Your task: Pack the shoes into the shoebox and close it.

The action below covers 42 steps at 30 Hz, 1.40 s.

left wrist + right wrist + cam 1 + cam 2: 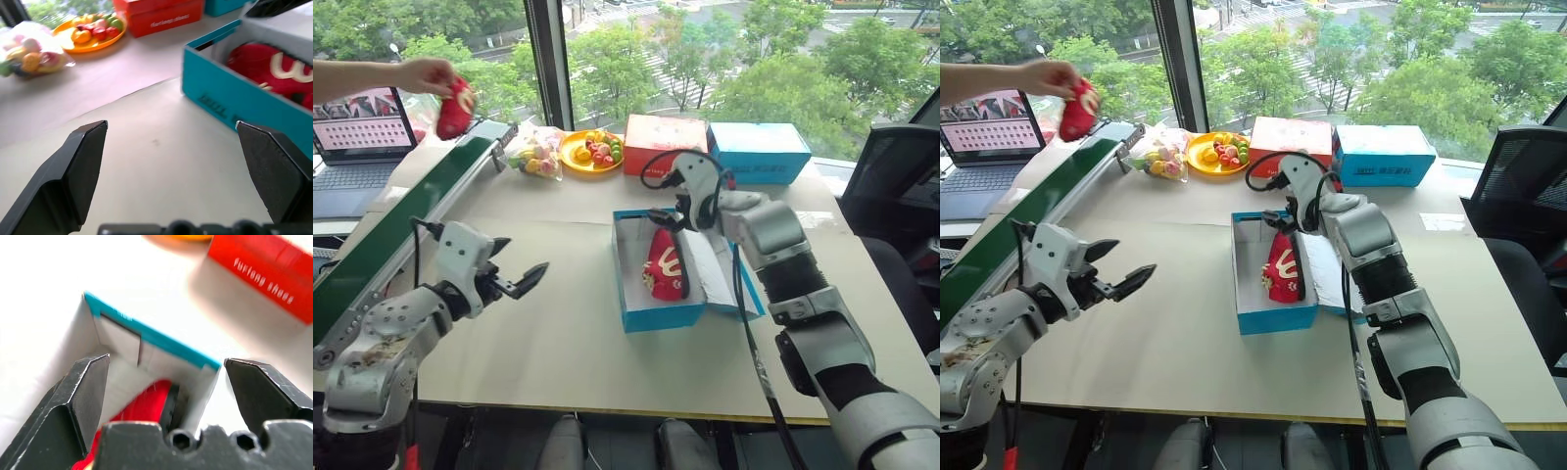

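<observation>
Left to right. A person's hand (424,74) at the far left holds one red shoe (455,109) above the upper end of a green conveyor belt (421,201), beside an open laptop (357,137). The left end effector (521,277) hovers over the bare table (558,333) with its two black fingers spread wide and nothing between them; in the left wrist view the fingertips (83,147) stand well apart over the pale tabletop.

At the far edge of the table lie one clear bag of mixed fruit (536,152), one orange plate of fruit (591,150), one red box (665,143) and one plainer blue box (759,151), side by side.

Near the table's middle stands the open blue shoebox (658,315), white inside, its lid (720,274) folded down flat toward the right. A second red shoe (665,266) with a pale curved logo rests inside it, leaning against the right-hand wall. The right end effector (668,221) hangs just above the shoe's far end, over the box's interior; the right wrist view shows its fingers (85,396) wide apart, gripping nothing, with the box's far corner framed between them.

Count: two shoes, three boxes, two end effectors.
</observation>
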{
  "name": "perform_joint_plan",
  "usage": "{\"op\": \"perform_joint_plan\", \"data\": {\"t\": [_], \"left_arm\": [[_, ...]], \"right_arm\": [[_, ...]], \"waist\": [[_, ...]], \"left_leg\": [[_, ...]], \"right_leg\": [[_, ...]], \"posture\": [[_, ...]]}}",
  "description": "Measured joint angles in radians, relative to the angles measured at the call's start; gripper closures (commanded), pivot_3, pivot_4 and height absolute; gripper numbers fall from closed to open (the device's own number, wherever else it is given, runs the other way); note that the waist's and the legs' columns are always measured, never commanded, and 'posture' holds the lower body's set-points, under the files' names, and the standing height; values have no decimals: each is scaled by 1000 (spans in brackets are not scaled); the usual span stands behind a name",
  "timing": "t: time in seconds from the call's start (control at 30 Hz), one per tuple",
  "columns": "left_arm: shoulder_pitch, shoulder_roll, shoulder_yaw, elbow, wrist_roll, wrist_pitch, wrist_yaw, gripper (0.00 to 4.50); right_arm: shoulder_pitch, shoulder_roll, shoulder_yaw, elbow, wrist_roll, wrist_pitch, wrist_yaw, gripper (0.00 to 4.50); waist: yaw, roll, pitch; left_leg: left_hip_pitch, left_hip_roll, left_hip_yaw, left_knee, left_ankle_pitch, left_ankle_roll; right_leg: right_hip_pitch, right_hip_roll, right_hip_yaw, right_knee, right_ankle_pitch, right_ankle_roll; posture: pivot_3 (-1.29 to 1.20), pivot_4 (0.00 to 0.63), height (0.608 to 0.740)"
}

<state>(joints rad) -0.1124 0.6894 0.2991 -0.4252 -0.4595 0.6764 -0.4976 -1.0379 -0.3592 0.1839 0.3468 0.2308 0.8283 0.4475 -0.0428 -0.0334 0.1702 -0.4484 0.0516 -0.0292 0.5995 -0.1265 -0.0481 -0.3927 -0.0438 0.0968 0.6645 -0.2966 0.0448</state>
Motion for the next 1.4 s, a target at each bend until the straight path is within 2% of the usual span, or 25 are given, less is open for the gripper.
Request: {"op": "perform_joint_plan", "data": {"t": [0.1, 0.2, 0.37, 0.57, 0.73, 0.9, 1.1, 1.2, 1.4], "left_arm": [[-24, 6, 20, 80, 35, -23, 22, 0], [-50, 23, 47, 187, 83, -77, 35, 0], [-112, 28, 101, 404, 125, -178, 54, 0], [-219, 47, 165, 668, 143, -311, 80, 0], [-307, 131, 162, 898, 159, -393, 13, 0], [-486, 256, 77, 1176, 224, -494, -138, 0], [-726, 315, 26, 1517, 288, -550, -185, 0], [-797, 333, 17, 1616, 308, -569, -186, 0], [-852, 336, 27, 1729, 320, -567, -140, 0]], "right_arm": [[8, 8, -72, -75, 74, 16, 57, 18], [72, 7, -155, -224, 221, 95, 162, 18], [192, 34, -191, -369, 362, 171, 227, 18], [290, 78, -148, -429, 328, 90, 195, 18], [330, 68, -75, -467, 280, 47, 191, 18], [331, 69, -67, -491, 280, 26, 200, 18], [331, 71, -58, -493, 278, 15, 201, 18], [331, 71, -58, -493, 272, 11, 199, 18], [332, 70, -59, -493, 262, 9, 193, 18]], "waist": [[0, 0, 0], [1, 0, 0], [-3, 0, 0], [-2, 0, 0], [-1, 0, 0], [2, -1, 0], [1, -2, 0], [-1, -2, 0], [-2, -2, 0]], "left_leg": [[0, 0, 0, 0, 0, 0], [1, 0, 0, -1, 0, 0], [1, 0, 0, 0, 0, 0], [2, 0, 0, -1, 0, 0], [0, 0, 0, -1, 0, 0], [0, 0, 0, -1, 1, -1], [-4, 0, -1, -1, 1, -1], [-9, 0, 0, 1, 1, -1], [-9, 0, 0, 3, 1, -1]], "right_leg": [[0, 0, 0, 0, 0, 0], [1, 0, -1, 0, 0, 0], [1, 0, -1, 1, 0, 0], [1, 0, -1, 1, 0, 0], [-1, 0, -1, 1, 0, 0], [0, 0, -2, 1, 0, 0], [-4, 0, -3, 1, 0, 0], [-12, 0, -3, 7, 0, 0], [-12, 0, -3, 10, 0, 0]], "posture": [[0, 150, 739], [0, 150, 739], [0, 150, 739], [0, 150, 739], [0, 150, 739], [0, 150, 739], [0, 150, 739], [0, 150, 739], [0, 150, 739]]}}
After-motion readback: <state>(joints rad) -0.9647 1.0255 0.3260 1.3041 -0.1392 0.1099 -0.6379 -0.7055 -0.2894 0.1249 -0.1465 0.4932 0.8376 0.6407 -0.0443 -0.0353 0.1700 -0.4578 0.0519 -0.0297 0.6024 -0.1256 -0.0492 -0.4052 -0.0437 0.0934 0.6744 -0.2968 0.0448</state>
